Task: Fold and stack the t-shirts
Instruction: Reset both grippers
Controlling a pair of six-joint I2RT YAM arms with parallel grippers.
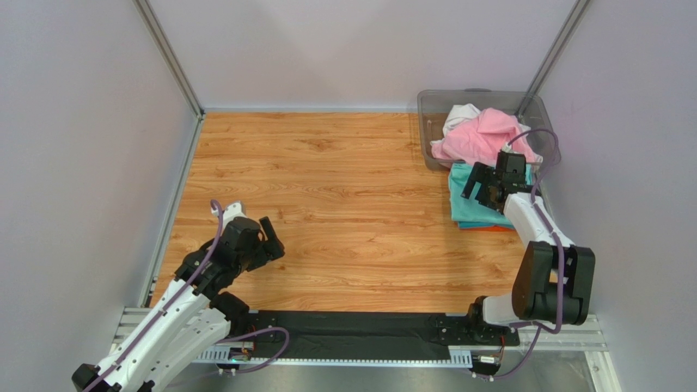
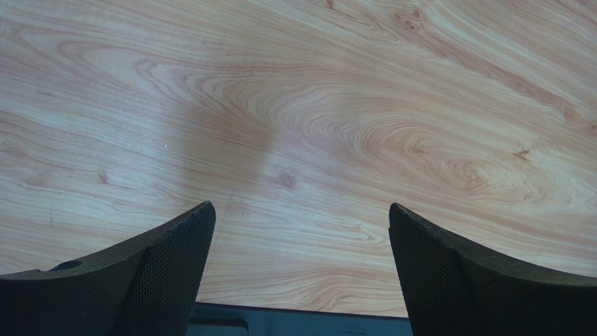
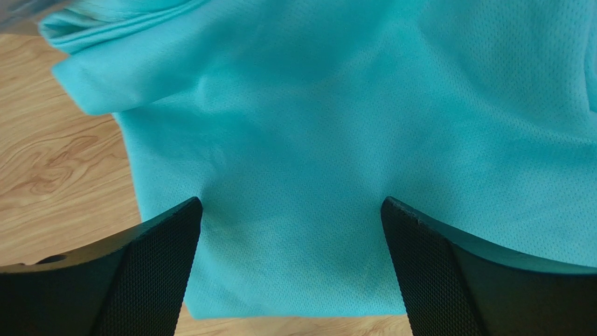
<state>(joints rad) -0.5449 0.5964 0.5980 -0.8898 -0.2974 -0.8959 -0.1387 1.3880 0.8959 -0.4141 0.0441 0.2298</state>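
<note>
A folded mint green t-shirt tops a stack at the right of the table, over a teal blue shirt and an orange edge. My right gripper hovers just above this stack, open and empty. In the right wrist view the mint green cloth fills the frame beneath the spread right gripper. A pink t-shirt and a white one lie crumpled in the bin. My left gripper is open and empty over bare wood at the near left, as the left wrist view shows.
The clear grey plastic bin stands at the back right corner, touching the stack's far side. The wooden table is enclosed by grey walls on the left, back and right. A black rail runs along the near edge.
</note>
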